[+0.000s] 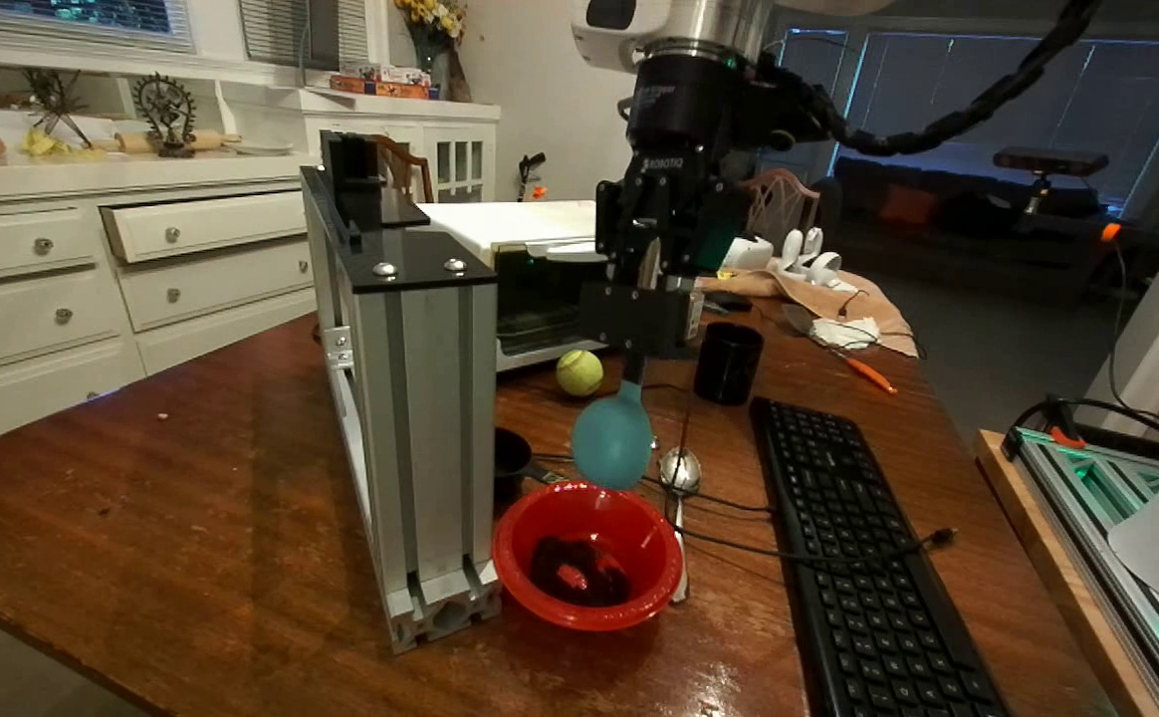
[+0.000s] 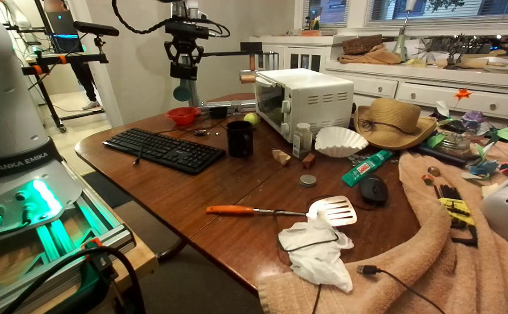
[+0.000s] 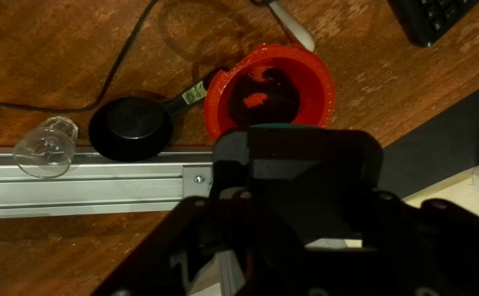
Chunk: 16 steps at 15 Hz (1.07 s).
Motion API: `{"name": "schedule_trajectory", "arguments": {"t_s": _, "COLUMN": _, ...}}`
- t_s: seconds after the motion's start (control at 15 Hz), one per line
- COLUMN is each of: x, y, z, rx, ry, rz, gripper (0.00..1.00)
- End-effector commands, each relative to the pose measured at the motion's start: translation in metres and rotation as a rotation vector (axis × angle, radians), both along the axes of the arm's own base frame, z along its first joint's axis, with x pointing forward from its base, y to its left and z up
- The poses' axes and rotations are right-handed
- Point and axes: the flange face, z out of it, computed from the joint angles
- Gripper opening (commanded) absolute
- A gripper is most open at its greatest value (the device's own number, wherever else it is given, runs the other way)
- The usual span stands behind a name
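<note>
A turquoise spoon [image 1: 611, 441] hangs head down just above the edge of a red bowl [image 1: 644, 528], apart from it. The hand [image 1: 639, 319] appears closed on its handle, drawn in as far as that thin shaft allows; gripping there presumably keeps the round head free below. The bowl's sloping walls keep dark contents [image 3: 280, 96] gathered at the bottom, with red patches among them. A small black pan [image 3: 130, 127] sits close by, its handle reaching under the bowl's rim. A metal spoon [image 1: 680, 470] lies along the bowl's opposite side. Farther out, an aluminium frame [image 1: 425, 428], a keyboard [image 1: 868, 558] and a black mug [image 1: 729, 363] stand around on the counter [image 1: 191, 478].
</note>
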Motion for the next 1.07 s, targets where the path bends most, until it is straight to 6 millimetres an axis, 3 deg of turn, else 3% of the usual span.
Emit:
{"name": "schedule_trajectory", "arguments": {"t_s": 0.0, "x": -0.007, "y": 0.005, "z": -0.017, "rx": 0.058, "ry": -0.024, "rz": 0.014, "gripper": 0.23}}
{"name": "schedule_trajectory", "arguments": {"t_s": 0.27, "x": -0.008, "y": 0.012, "z": -0.034, "rx": 0.050, "ry": -0.058, "rz": 0.030, "gripper": 0.23}}
{"name": "schedule_trajectory", "arguments": {"t_s": 0.73, "x": -0.007, "y": 0.041, "z": -0.061, "rx": 0.037, "ry": -0.106, "rz": 0.049, "gripper": 0.23}}
{"name": "schedule_trajectory", "arguments": {"t_s": 1.0, "x": -0.006, "y": 0.044, "z": -0.070, "rx": 0.035, "ry": -0.110, "rz": 0.053, "gripper": 0.23}}
